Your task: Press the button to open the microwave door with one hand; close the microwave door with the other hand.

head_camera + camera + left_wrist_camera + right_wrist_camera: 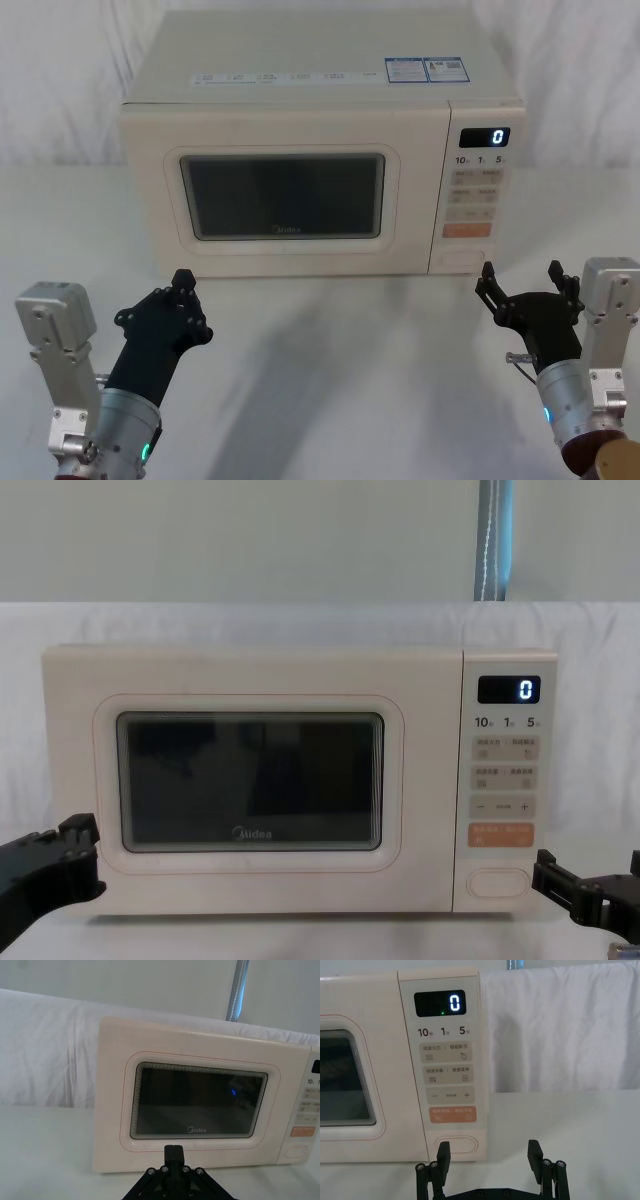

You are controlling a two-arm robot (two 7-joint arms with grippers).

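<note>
The microwave door (285, 195) was shut; the clenched left gripper (183, 283) and released right gripper (522, 272) were held before it, the right one near the button (456, 1144)

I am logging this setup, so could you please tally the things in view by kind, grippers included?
Microwave: 1
Microwave door, shut: 1
Door-release button: 1
Grippers, left gripper shut and right gripper open, both short of the microwave: 2
Total: 5

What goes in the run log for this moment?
microwave door: closed | button: unpressed | left gripper: shut, before door | right gripper: open, facing button
</note>
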